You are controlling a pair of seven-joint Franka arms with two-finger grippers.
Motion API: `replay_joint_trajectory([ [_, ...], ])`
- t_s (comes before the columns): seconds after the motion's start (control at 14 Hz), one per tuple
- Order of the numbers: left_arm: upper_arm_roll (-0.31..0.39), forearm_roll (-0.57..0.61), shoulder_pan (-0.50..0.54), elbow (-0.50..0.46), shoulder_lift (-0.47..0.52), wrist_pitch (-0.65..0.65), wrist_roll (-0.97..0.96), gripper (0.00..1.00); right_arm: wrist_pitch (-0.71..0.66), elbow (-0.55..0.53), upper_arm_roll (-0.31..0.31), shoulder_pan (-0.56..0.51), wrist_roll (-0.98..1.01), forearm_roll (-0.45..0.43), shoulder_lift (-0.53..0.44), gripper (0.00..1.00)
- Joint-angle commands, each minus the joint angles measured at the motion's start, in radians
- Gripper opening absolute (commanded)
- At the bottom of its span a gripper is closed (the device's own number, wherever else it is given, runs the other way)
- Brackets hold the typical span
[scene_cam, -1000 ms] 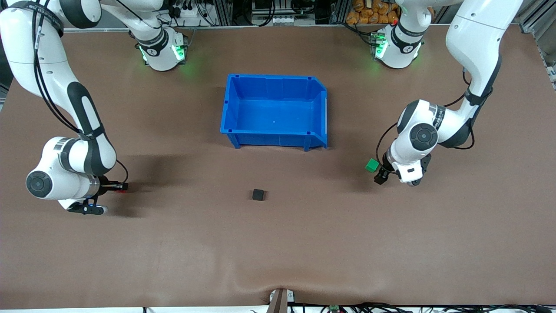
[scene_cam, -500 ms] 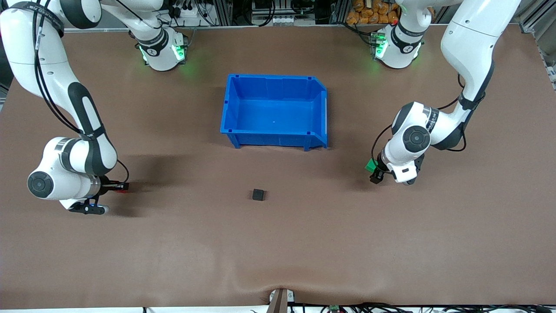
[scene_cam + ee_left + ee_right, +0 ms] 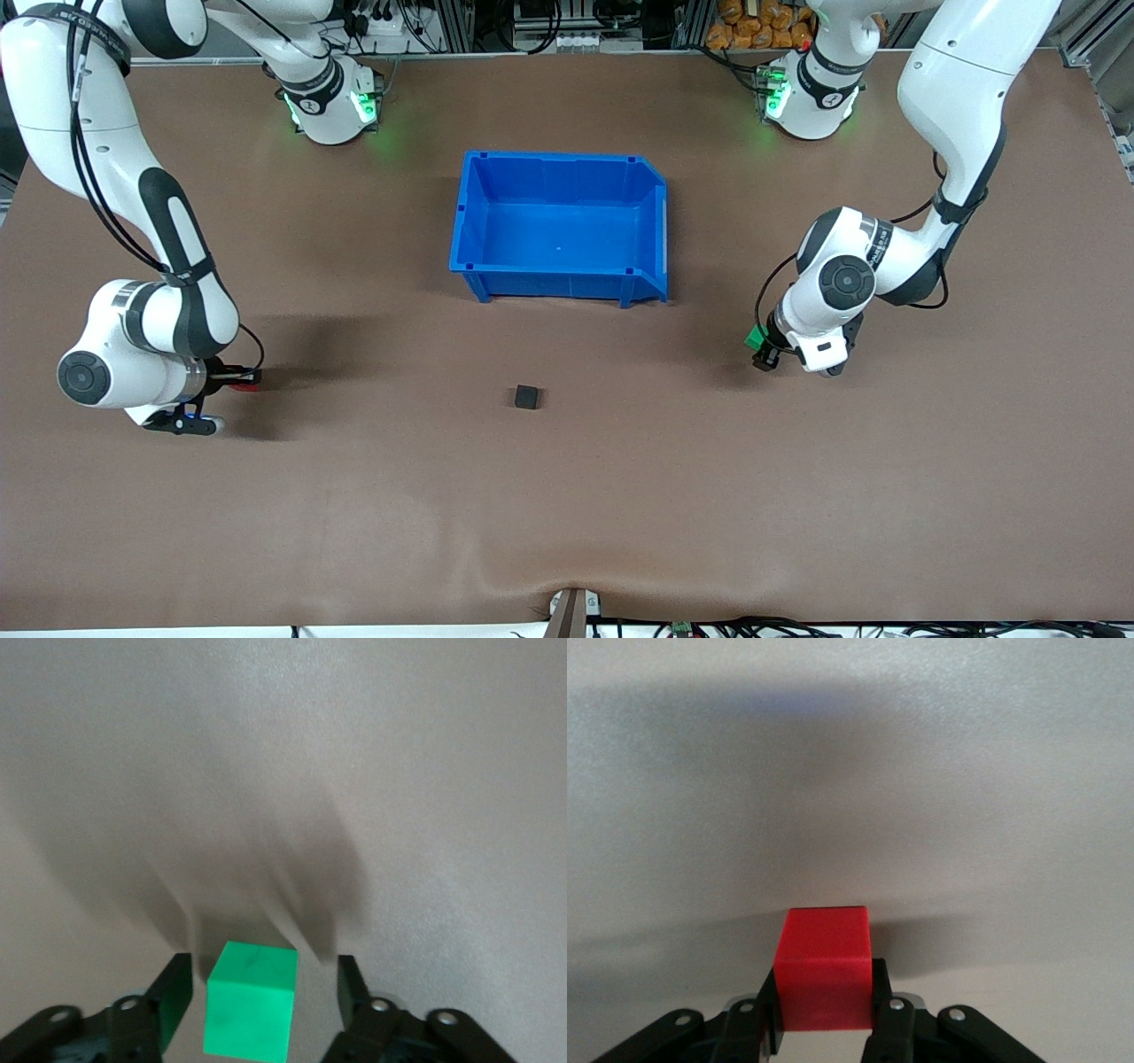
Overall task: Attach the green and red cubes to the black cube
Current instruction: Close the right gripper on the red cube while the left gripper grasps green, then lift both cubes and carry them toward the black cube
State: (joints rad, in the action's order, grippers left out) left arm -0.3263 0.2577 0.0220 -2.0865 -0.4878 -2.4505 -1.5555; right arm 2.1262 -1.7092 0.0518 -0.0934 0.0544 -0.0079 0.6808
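My right pincer (image 3: 824,1014) is closed on the red cube (image 3: 825,979), low over the table (image 3: 567,496) at the right arm's end. My left pincer (image 3: 257,1001) stands wide around the green cube (image 3: 250,1010), with a gap on both sides, at the left arm's end; I cannot tell if this cube is on the table.

The black cube (image 3: 526,397) lies alone on the table, nearer to the front camera than the blue bin (image 3: 469,213), about midway between my two pincers.

I judge the cubes light, stiff and smooth (perhaps a little slippery), so the flat side faces are the best place to take hold, squarely and at the middle.

The bin seems to hold nothing.
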Motion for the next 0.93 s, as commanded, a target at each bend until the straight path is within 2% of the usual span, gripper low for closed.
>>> replay_joint_trajectory([
  [0.0,-0.008,0.023,0.001,0.002,-0.003,-0.007,-0.034,0.52,-0.023,0.017,-0.007,-0.006,0.088,-0.017,0.002,0.0],
  [0.29,-0.01,0.023,0.004,0.008,-0.011,-0.007,-0.034,0.0,-0.02,0.055,-0.006,0.0,0.387,-0.029,-0.001,0.0],
  [0.5,-0.01,0.018,0.006,0.016,-0.008,-0.007,-0.034,0.0,-0.022,0.094,-0.004,0.003,0.507,-0.041,-0.003,0.0],
  [0.86,-0.011,0.0,-0.014,0.103,-0.018,-0.007,-0.098,0.0,-0.012,0.161,-0.006,0.006,0.838,-0.076,-0.003,0.0],
])
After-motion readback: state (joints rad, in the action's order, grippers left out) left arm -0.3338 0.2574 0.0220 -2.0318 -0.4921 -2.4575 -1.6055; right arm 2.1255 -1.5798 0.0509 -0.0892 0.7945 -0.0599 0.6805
